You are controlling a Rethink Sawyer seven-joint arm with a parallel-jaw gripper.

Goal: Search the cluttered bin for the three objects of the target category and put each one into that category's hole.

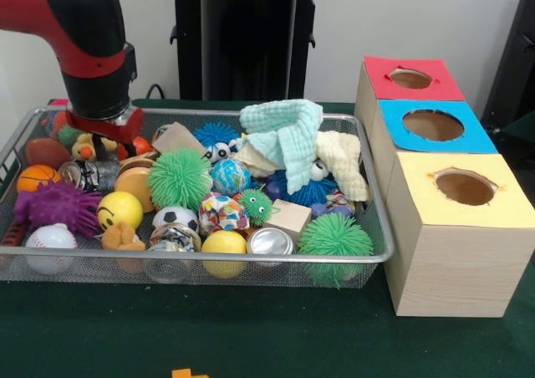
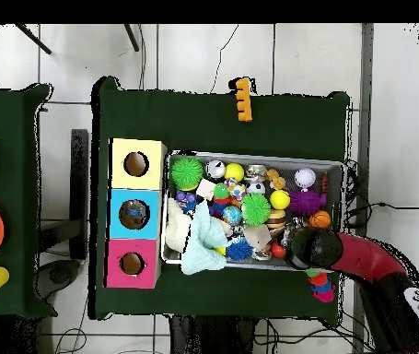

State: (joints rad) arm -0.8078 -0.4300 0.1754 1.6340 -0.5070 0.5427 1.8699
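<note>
A wire bin [image 1: 378, 227] holds a heap of toys: green spiky balls [image 1: 178, 177] [image 1: 334, 236], a purple spiky ball [image 1: 57, 204], a yellow smiley ball [image 1: 119, 209], a baseball [image 1: 50, 240], a soccer ball [image 1: 175, 217], a basketball [image 1: 38, 177], a metal can [image 1: 270, 242] and a wooden block [image 1: 290, 217]. A mint cloth [image 1: 284, 131] and a cream cloth [image 1: 343, 160] lie on top at the back. My gripper [image 1: 104, 142] is lowered into the bin's far left corner, over a rubber duck [image 1: 84, 148]. Its tips are hidden among the toys. In the overhead view the arm's wrist [image 2: 312, 247] covers that corner.
Beside the bin stand three joined boxes, each with a round hole: red [image 1: 410, 79], blue [image 1: 433, 125] and yellow [image 1: 465, 187]. From above they are the yellow [image 2: 137, 164], blue [image 2: 134, 214] and red [image 2: 132, 264] boxes. An orange piece [image 2: 242, 100] lies on the green cloth.
</note>
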